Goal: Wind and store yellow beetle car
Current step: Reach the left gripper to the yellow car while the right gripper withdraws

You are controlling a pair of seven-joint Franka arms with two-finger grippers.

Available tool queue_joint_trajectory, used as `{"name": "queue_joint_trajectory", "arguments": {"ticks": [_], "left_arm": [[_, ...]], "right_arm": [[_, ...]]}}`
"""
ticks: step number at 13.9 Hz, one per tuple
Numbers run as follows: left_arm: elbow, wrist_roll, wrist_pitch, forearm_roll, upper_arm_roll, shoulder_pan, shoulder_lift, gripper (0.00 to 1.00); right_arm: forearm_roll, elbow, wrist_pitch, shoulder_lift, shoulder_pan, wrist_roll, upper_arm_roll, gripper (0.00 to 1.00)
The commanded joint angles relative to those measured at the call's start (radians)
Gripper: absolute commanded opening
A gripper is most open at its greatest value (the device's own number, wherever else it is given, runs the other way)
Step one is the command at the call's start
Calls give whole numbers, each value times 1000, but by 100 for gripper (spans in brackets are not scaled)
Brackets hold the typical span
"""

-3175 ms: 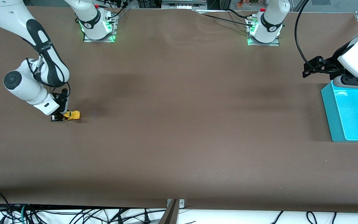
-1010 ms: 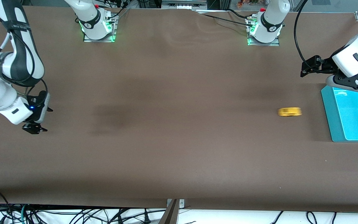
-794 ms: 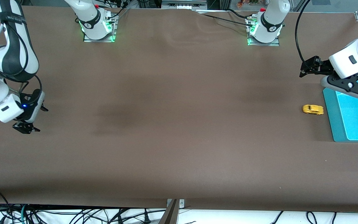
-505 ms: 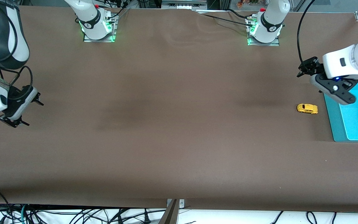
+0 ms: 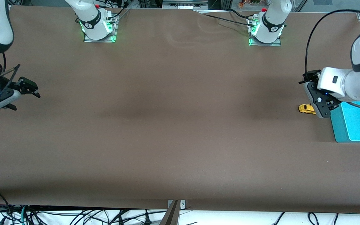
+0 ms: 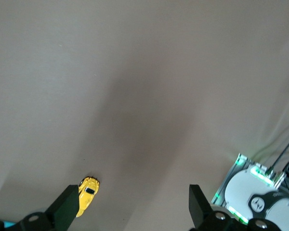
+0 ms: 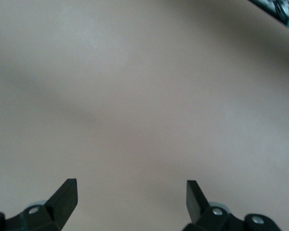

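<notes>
Broad brown table [image 5: 180, 125], matte and faintly rippled near the arm bases, with soft dark shadow patches across the middle. Two arm bases lit green along the edge farthest from the front camera; a tangle of dark cables [image 5: 58, 215] hanging below the nearest edge, over a white floor.

Yellow beetle car [image 5: 306, 108] standing on its wheels on the table toward the left arm's end, just beside the teal bin [image 5: 339, 131] and apart from its wall. Long axis running lengthwise along the table, from one arm's end toward the other; which end is the nose not clear in the front view. In the left wrist view, the car [image 6: 87, 195] lying just beside one dark fingertip [image 6: 67, 208], between the two.

Left gripper [image 5: 319, 104] hanging well above the table by the car, partly covering it in the front view, fingers spread wide with nothing held.

Right gripper [image 5: 27, 89] hovering over bare table at the right arm's end, well apart from the car, fingers [image 7: 65, 197] likewise spread wide and empty.
</notes>
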Motion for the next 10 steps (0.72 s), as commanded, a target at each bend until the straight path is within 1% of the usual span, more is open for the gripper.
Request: {"name": "queue_joint_trajectory", "arguments": {"ticks": [1, 2, 4, 6, 8, 10], "left_arm": [[-121, 156, 107, 98, -9, 2, -54, 100], [-199, 200, 171, 123, -9, 5, -83, 100], [-336, 277, 291, 126, -11, 39, -128, 100], [-448, 384, 415, 126, -11, 77, -153, 100], [-536, 493, 534, 126, -12, 123, -156, 100], [-594, 576, 631, 126, -12, 154, -154, 100]], "right_arm": [[7, 32, -111, -53, -5, 195, 7, 100], [4, 48, -150, -68, 0, 268, 10, 100], [-5, 109, -240, -68, 20, 402, 24, 100], [-4, 118, -261, -70, 38, 454, 36, 100], [1, 118, -264, -67, 43, 505, 61, 100], [-1, 122, -262, -67, 67, 508, 61, 100]]}}
